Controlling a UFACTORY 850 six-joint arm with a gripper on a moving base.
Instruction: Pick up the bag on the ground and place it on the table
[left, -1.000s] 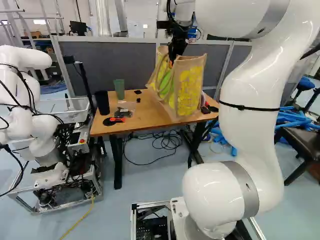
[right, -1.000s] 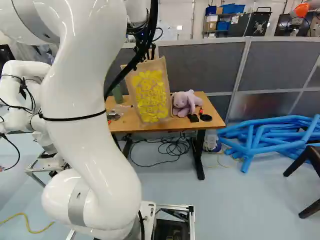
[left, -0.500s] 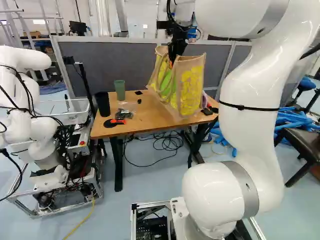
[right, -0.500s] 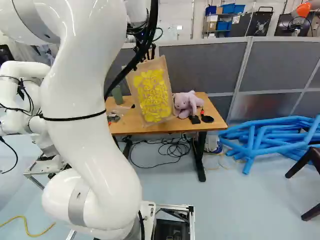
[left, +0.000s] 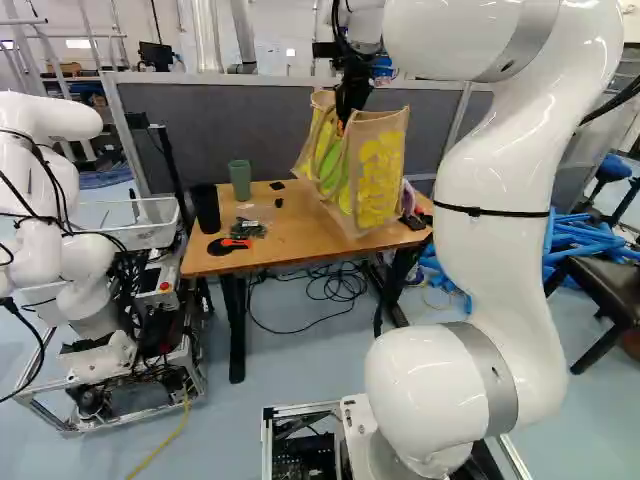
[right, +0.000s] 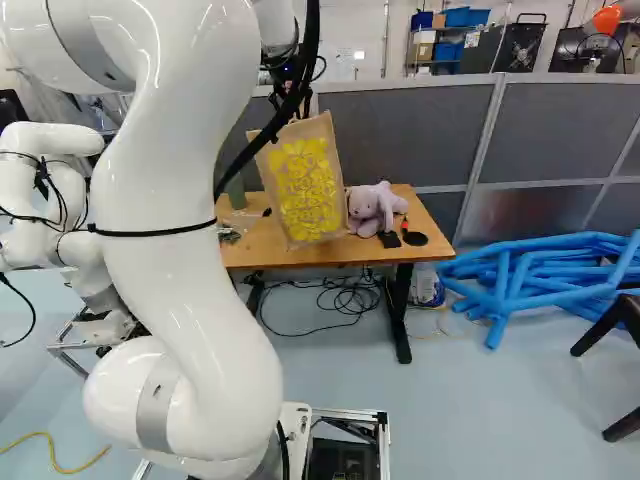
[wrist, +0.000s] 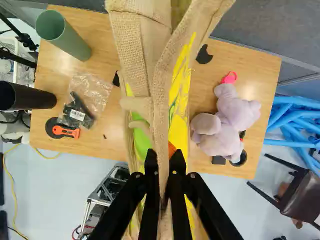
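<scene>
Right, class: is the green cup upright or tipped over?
Upright: the green cup stands on the table, its rim uppermost in the left base view.

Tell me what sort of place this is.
Probably a robotics lab or workshop: another robot, white and jointed on a metal-framed base, stands beside the wooden-topped table; tangled black cables lie beneath, and tall grey partition panels stand behind.

Beyond the gripper (left: 345, 118) stood a grey partition (right: 400, 130) framed in pale metal, and past that rose a white wall (right: 350, 30) — with shelving (right: 435, 68) off to the gripper's right. Pale blue-grey floor (right: 450, 420) spread lower down. Blue tubes (right: 540, 270) lay heaped right of the gripper — a dark chair (left: 605, 300) stood nearer the base.
</scene>
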